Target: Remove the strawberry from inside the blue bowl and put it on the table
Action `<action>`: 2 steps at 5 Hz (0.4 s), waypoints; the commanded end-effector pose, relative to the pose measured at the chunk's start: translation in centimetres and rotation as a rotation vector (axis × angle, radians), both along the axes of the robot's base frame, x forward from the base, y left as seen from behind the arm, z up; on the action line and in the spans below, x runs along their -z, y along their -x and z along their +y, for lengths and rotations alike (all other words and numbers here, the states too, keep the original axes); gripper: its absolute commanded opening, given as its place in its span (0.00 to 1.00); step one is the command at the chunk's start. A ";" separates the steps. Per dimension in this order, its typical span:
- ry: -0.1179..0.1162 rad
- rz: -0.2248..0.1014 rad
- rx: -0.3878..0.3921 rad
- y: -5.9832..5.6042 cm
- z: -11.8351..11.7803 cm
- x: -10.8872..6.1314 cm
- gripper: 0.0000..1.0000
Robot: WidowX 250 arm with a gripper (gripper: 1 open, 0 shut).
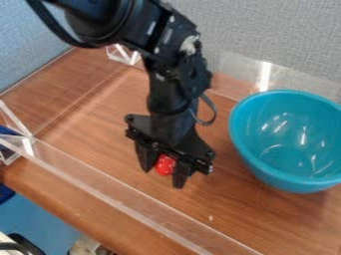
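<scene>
The small red strawberry (164, 165) sits between the fingers of my gripper (168, 169), which is shut on it and points straight down just above the table (94, 110). The black arm rises behind it toward the top of the view. The teal-blue bowl (286, 139) stands upright to the right of the gripper, apart from it, and nothing shows inside it. Whether the strawberry touches the wood I cannot tell.
A low clear acrylic wall (120, 204) runs along the table's front edge, close in front of the gripper. Another clear wall with white corner brackets (123, 53) stands at the back. A blue-grey fabric panel (40, 30) lies behind on the left.
</scene>
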State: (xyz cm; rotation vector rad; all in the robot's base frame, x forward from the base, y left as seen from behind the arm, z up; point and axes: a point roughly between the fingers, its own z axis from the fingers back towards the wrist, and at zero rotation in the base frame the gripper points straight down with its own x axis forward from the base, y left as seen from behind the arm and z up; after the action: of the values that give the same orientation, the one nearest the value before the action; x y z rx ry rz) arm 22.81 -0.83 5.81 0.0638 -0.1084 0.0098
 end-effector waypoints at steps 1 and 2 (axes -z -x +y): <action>0.008 -0.034 -0.025 -0.2 0.9 -0.3 0.00; 0.011 -0.017 -0.043 -0.3 1.6 0.7 0.00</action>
State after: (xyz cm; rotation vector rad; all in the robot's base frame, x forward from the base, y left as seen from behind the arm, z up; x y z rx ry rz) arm 22.76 0.51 4.49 0.0573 -0.0962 0.0414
